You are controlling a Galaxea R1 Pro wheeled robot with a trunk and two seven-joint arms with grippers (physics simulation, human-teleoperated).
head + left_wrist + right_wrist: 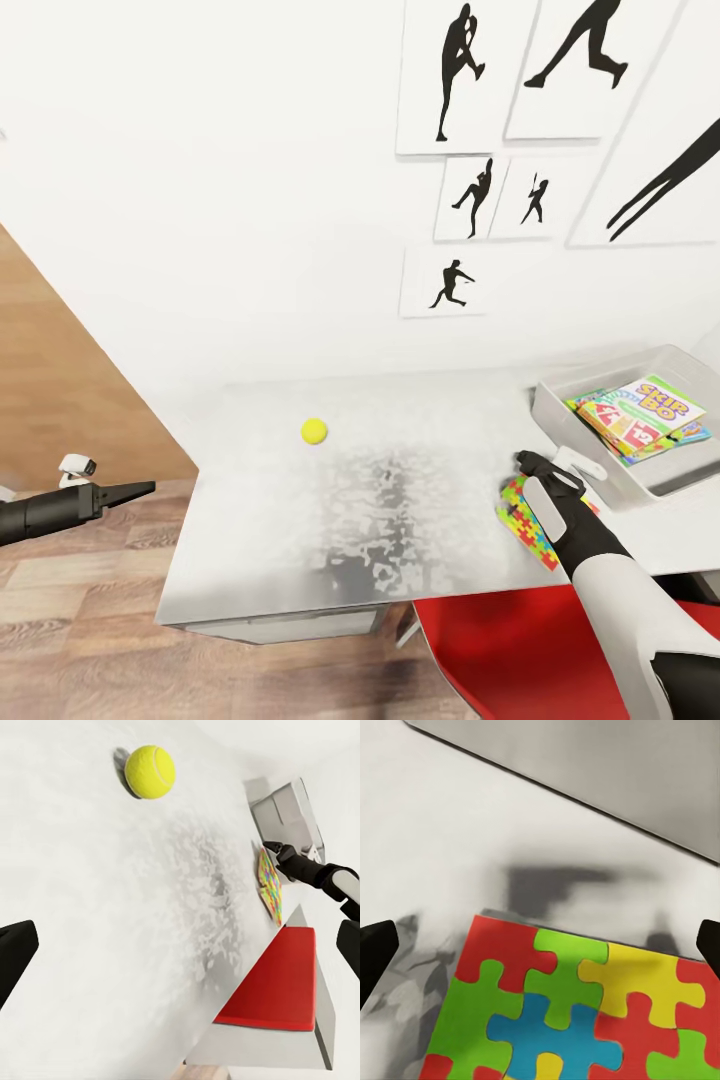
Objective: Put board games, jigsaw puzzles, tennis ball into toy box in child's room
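The tennis ball (314,431) (151,771) rests on the pale grey table (300,520), left of its middle. At the table's right end, the light-grey toy box (556,412) holds a SKIP-BO board game (662,402) lying on other flat game boxes (622,427). A jigsaw puzzle (518,518) (570,1012) lies flat in front of the toy box. My right gripper (533,466) (540,945) hovers open just over the puzzle's far edge. Beyond the table's left end, my left gripper (140,489) (180,952) is open and points at the ball.
A red chair seat (500,650) (277,982) is tucked under the table's front right. The white wall behind carries black baseball-player pictures (460,70). Wood-plank floor (80,620) lies to the left, under my left arm. The toy box wall (607,772) stands close beyond the puzzle.
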